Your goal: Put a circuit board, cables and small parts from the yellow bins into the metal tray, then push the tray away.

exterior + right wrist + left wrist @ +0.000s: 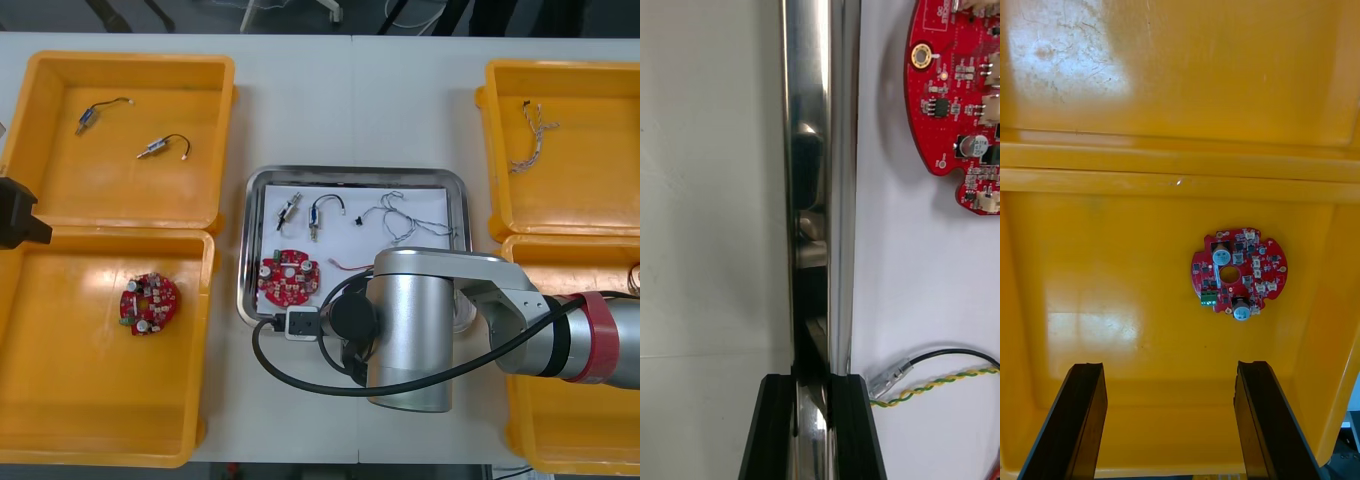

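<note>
Tray [352, 173] sits on the worktop [300, 100] between the bins [120, 62], holding 1 board [289, 277], cables [400, 215] and parts [291, 212]. Right claw [814, 384] is clenched on its near rim, so the tray lies off to the right in its view. Left claw [1171, 367] hangs released over a left bin [1180, 97].

The right arm [420, 330] is covering the metal tray's [248, 250] near right corner. Bare bench [350, 100] is lying open beyond the tray's far rim.
</note>
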`<state>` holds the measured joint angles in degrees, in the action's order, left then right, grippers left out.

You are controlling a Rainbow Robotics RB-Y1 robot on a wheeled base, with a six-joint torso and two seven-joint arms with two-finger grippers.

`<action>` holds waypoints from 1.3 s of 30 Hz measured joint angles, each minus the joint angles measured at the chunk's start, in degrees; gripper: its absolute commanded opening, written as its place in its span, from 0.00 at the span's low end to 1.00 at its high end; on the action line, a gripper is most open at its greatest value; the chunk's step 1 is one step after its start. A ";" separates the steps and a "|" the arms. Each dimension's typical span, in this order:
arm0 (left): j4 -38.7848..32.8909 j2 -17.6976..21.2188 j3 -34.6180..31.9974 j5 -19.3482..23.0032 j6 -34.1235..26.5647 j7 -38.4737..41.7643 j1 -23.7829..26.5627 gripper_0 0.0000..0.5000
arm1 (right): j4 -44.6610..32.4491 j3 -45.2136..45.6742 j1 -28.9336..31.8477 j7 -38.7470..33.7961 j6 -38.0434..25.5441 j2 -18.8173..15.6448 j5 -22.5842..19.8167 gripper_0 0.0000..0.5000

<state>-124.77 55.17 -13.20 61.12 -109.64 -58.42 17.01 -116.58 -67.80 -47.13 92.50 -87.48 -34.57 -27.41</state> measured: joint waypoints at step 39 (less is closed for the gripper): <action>-0.04 0.00 0.00 0.00 0.00 0.00 0.00 1.00 | 16.19 1.83 -13.58 12.76 6.81 -0.44 -18.20 0.00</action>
<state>-124.81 55.17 -13.20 61.12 -109.64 -58.42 17.01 -100.40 -65.97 -60.71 105.26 -80.67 -35.01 -45.61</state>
